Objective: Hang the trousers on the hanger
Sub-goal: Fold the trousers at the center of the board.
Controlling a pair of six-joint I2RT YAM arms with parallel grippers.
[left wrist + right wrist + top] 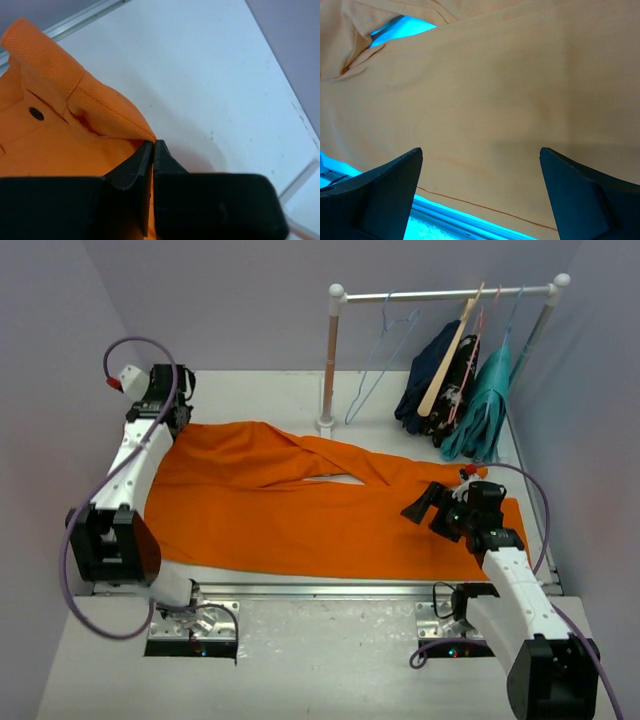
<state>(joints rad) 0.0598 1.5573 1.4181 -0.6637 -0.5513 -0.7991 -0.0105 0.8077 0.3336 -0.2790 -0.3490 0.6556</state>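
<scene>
Left end effector (153, 148) tight on trousers (55, 150) corner

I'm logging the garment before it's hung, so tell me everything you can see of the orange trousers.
The trousers are bright orange woven-looking cloth, spread flat on the white table, waist to the left, legs running right and overlapping, with a gap between them. A dark button sits near the waistband. The left gripper is shut on a waistband corner; the open right gripper hovers over a leg end.
</scene>
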